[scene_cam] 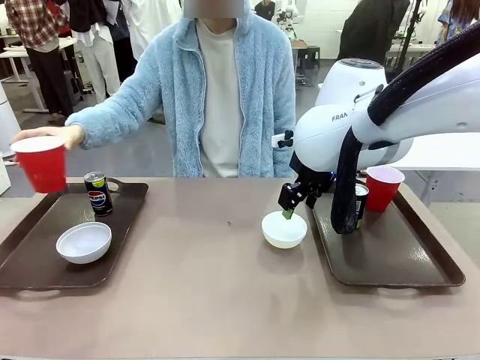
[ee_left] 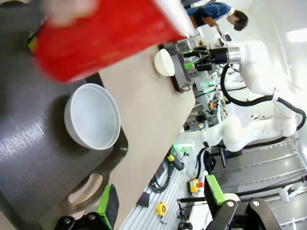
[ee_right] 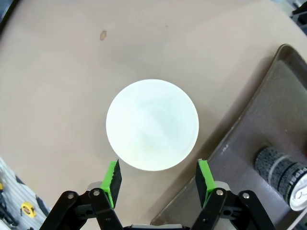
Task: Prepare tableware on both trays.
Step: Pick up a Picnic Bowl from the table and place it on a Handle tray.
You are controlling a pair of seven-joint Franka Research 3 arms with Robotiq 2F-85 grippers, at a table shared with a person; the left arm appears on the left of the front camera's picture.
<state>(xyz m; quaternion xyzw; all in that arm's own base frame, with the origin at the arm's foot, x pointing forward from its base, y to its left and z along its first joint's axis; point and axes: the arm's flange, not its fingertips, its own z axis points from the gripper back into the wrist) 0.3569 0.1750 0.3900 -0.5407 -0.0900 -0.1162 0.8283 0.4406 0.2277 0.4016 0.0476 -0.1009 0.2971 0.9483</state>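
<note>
**Second bowl on the bare table, red cup held above the left tray**

Brown table (scene_cam: 225,300) with two dark brown trays: left tray (scene_cam: 30,262) at the robot's left, right tray (scene_cam: 405,262) at the robot's right. White right arm (scene_cam: 390,120) reaching in over the right tray toward the middle of the table.

On the left tray: a white bowl (scene_cam: 84,242) near the front, a black Pepsi can (scene_cam: 97,193) upright behind it. Above the far left corner of this tray, a red cup (scene_cam: 41,163) held upright in the person's hand (scene_cam: 56,133), clear of the tray surface. In the left wrist view the same cup (ee_left: 100,36) large and blurred, the bowl (ee_left: 92,116) on the tray (ee_left: 29,158) just below it.

On the right tray: a second red cup (scene_cam: 384,186) upright at the far side, a second can (scene_cam: 361,202) just beside it, partly hidden by the arm's cable.

Second bowl (scene_cam: 284,229) on the bare table, just beside the left rim of the right tray, not on it.

Right gripper (ee_right: 158,179) directly over this bowl (ee_right: 152,124), jaws spread wide, green pads (ee_right: 113,181) just outside the near rim, nothing gripped. Left gripper (ee_left: 163,211) low in its own view, jaws wide apart, holding nothing.
</note>
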